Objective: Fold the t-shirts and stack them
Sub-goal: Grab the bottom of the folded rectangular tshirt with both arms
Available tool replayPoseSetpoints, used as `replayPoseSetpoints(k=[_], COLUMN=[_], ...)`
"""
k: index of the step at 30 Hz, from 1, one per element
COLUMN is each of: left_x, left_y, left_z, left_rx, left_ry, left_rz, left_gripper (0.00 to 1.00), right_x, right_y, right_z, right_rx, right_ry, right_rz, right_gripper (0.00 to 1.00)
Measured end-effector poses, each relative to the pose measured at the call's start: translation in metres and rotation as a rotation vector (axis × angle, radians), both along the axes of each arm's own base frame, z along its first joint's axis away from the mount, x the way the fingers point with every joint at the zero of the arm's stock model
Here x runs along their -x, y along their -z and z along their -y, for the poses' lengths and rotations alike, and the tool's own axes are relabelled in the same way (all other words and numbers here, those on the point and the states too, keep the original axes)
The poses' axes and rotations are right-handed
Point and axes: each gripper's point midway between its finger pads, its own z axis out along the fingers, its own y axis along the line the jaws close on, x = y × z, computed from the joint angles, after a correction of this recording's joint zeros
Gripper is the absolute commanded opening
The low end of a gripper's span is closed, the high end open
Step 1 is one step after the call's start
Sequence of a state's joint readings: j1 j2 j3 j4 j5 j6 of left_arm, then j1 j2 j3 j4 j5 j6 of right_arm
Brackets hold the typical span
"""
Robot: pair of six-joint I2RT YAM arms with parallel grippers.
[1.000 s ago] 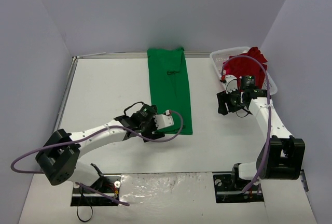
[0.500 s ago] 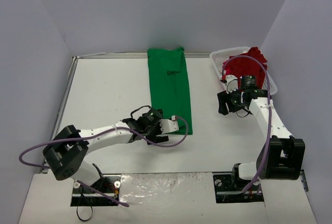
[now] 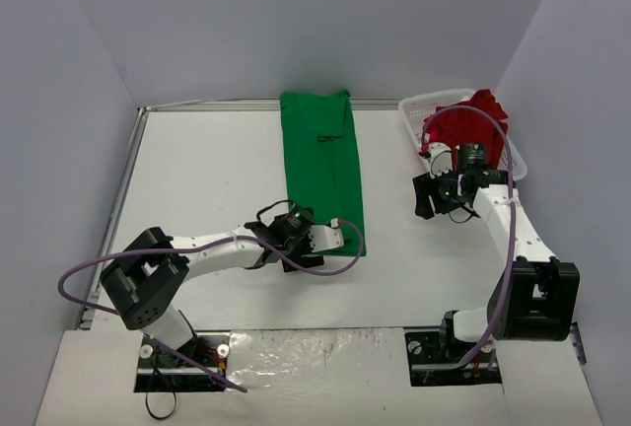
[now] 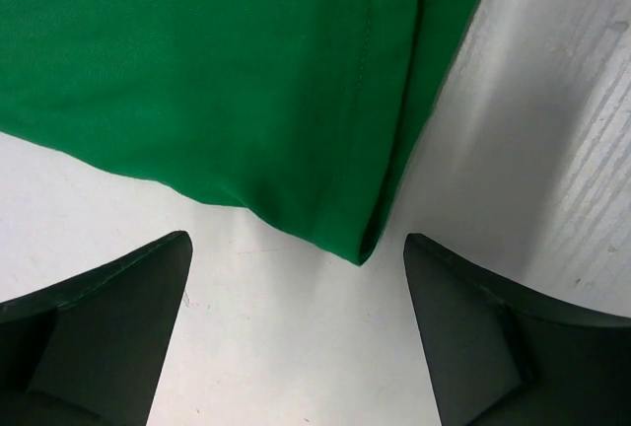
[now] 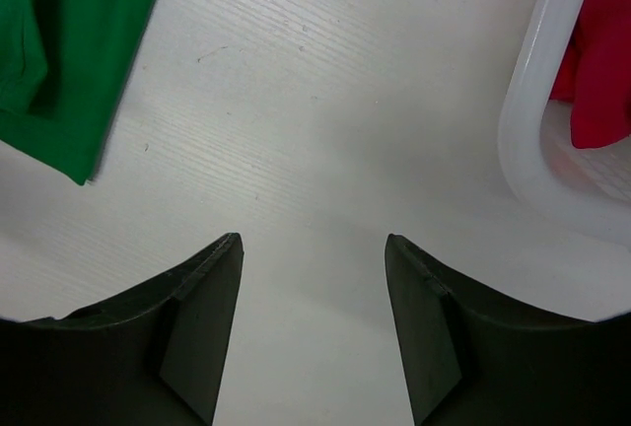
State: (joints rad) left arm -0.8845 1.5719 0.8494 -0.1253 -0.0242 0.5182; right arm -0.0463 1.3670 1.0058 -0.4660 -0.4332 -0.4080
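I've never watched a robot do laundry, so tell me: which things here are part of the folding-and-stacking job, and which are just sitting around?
Part of the job:
green t-shirt, a long strip on the table
red t-shirt, bunched in the white basket
left claw and right claw, both open

Just lying about:
the white basket

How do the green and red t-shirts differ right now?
The green t-shirt lies flat on the table as a long folded strip; the red t-shirt sits bunched in the white basket. The left hand, open, is at the green t-shirt's near corner; the right hand is over bare table, off the red t-shirt. Both are plain cloth.
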Motion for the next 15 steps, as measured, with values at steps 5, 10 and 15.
replayPoseSetpoints(k=[5,10,15], left_x=[-0.0015,-0.0011,0.0048], left_y=[0.0024,0.0061,0.0105], left_z=[0.0026,0.0063,0.0041], left_rx=[-0.006,-0.015,-0.029], left_ry=[-0.002,0.001,0.011], left_rz=[-0.01,-0.037,-0.067], left_gripper=[0.68,0.48,0.34], right_x=[0.0,-0.0002,-0.0003], right_y=[0.0039,0.0062,0.0065], right_z=[0.0016,0.0028,0.0038], right_rx=[0.01,0.016,0.021], right_ry=[0.004,0.007,0.01], right_rz=[-0.013,-0.02,-0.02], right_gripper=[0.56,0.56,0.56])
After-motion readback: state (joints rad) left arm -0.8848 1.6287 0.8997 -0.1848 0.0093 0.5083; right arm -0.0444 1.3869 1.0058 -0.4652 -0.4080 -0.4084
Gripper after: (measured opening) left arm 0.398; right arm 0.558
